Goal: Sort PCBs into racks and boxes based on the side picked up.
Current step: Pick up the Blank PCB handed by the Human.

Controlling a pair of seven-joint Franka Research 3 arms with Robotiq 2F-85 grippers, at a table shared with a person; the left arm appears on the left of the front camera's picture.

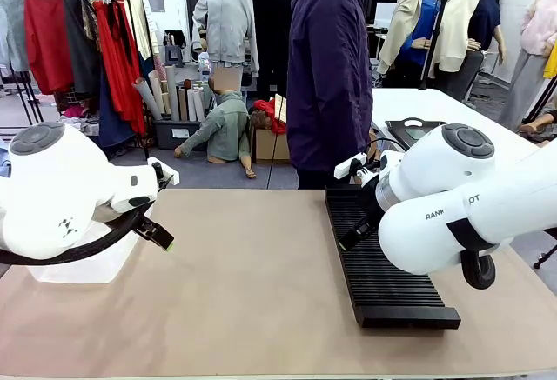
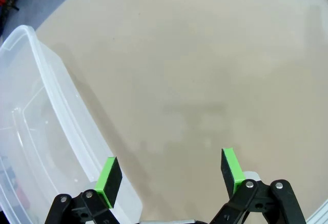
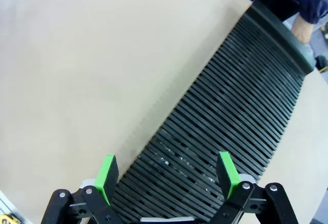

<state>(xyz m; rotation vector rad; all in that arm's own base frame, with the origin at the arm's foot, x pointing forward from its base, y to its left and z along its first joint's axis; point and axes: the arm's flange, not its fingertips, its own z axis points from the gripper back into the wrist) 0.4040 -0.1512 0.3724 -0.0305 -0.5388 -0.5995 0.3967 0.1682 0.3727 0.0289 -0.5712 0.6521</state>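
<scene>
No PCB is in view. The long black slotted rack [image 1: 383, 263] lies on the right of the table and runs toward the person. My right gripper [image 1: 348, 241] hangs over its left edge; in the right wrist view this gripper [image 3: 166, 171] is open and empty above the rack's slots [image 3: 230, 106]. The clear plastic tub [image 1: 87, 267] stands at the left, partly hidden by my left arm. My left gripper [image 1: 165, 241] hovers just right of it. In the left wrist view it [image 2: 169, 171] is open and empty over bare table, with the tub's rim [image 2: 61, 85] beside its left finger.
A person in a dark purple jacket [image 1: 331, 76] stands at the far edge, one hand [image 3: 300, 29] near the rack's far end. The tan tabletop [image 1: 252, 284] lies bare between tub and rack. A flat black tray with handles [image 1: 418, 128] sits on the white table behind.
</scene>
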